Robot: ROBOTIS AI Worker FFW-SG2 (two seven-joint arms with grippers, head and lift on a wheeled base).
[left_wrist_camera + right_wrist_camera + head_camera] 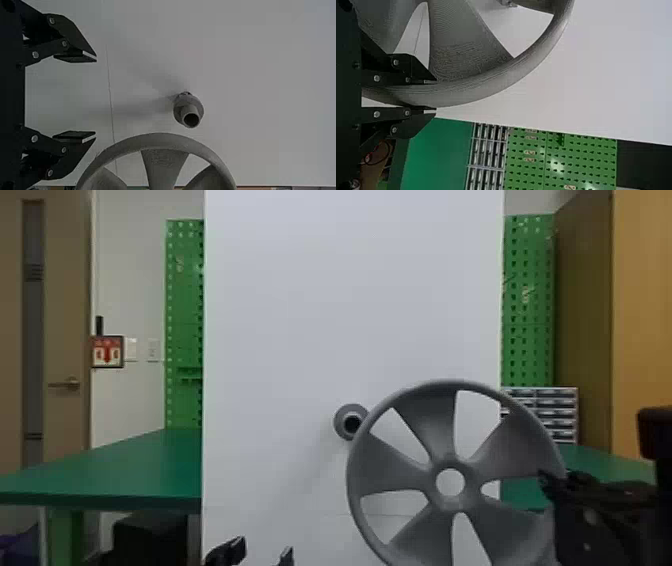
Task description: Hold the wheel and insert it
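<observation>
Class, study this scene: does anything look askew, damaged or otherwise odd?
Nothing stands out as odd. The wheel, gripped by its rim in the right claw, has its hub below and right of the peg in the head view, which fits a job not yet finished.

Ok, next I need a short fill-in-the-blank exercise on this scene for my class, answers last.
The black right gripper grips the grey five-spoked wheel by its ____.
The black left gripper holds ____, its fingers open.
In the head view, the hollow grey peg on the white upright panel lies to the wheel's ____.
Missing words: rim; nothing; left.
</observation>
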